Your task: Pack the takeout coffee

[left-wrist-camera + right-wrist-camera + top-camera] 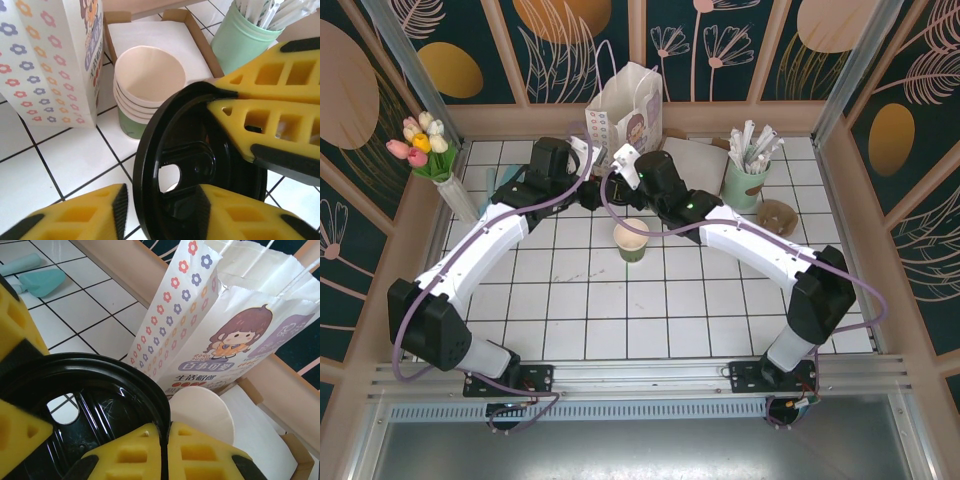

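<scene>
Right wrist, fingers [210,455] pinching black lid [107,400]

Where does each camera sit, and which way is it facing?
Top external: above and behind the bases, looking down on the tiled table; left arm and right arm show.
Left wrist: on the left arm, facing the cup stack and straw cup; left claw at the bottom.
Right wrist: on the right arm, facing the paper bag; right claw shut on the black lid.
Both wrist views share the lid and the bag.
</scene>
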